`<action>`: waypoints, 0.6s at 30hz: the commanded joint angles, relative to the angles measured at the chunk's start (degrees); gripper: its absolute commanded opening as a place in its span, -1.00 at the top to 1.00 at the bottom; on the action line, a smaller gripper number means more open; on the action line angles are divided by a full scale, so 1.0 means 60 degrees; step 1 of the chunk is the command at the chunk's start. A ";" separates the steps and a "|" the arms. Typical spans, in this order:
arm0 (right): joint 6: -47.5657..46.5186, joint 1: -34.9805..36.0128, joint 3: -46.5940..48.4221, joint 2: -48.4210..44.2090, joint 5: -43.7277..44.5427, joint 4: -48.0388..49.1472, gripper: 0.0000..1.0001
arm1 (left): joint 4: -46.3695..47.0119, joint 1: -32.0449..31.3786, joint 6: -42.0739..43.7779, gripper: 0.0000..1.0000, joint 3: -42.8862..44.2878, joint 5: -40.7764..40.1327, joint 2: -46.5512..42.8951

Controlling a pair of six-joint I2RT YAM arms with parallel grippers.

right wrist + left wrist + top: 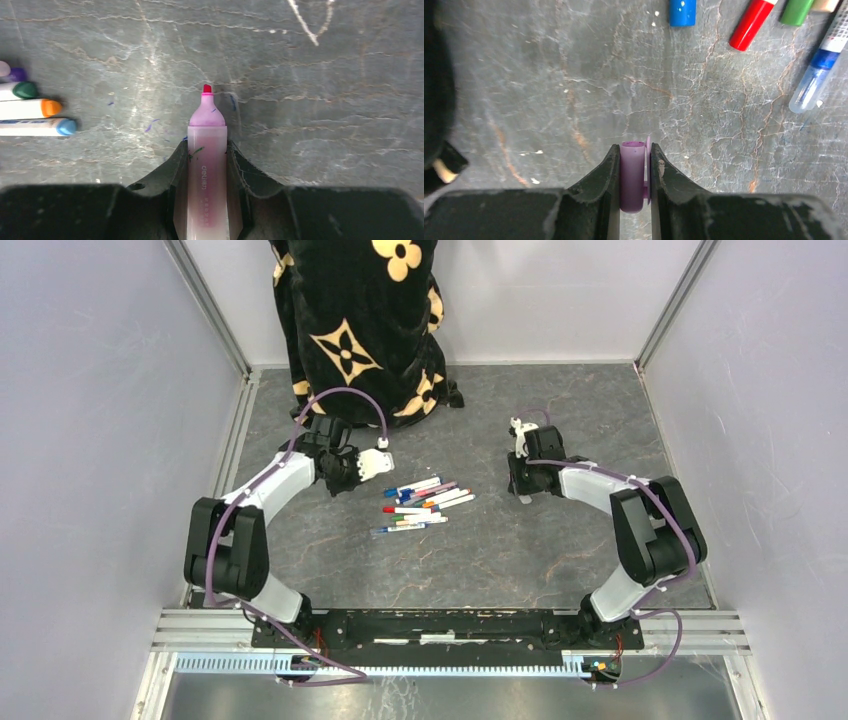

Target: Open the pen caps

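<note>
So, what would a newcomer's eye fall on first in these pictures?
Probably the right gripper, right of centre, shut on an uncapped pink marker pen with its red tip bare. The left gripper, left of centre, pinches a small purple plastic cap. Between them lies a cluster of white-barrelled pens on the grey marbled table, and a black cloth with cream flowers stands at the back.

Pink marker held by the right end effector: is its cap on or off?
Off. The pink marker shows a bare red nib, and the left end effector pinches a loose purple cap.
</note>
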 commanded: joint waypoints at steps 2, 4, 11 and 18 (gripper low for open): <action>-0.0149 -0.0073 -0.0525 -0.0443 0.1342 0.0387 0.79 | 0.0874 0.0189 -0.0793 0.96 -0.0636 -0.0257 0.0408; -0.0133 -0.0088 -0.0654 -0.0446 0.1356 0.0400 0.72 | 0.1117 0.0209 -0.0838 0.95 -0.0769 -0.0304 0.0540; -0.0130 -0.0094 -0.1103 -0.0801 0.1383 0.0466 0.38 | 0.1609 0.0210 -0.1116 0.69 -0.0925 -0.0243 0.0837; -0.0142 -0.0086 -0.1157 -0.1315 0.1183 0.0309 0.17 | 0.1573 0.0217 -0.1342 0.02 -0.0752 -0.0018 0.0756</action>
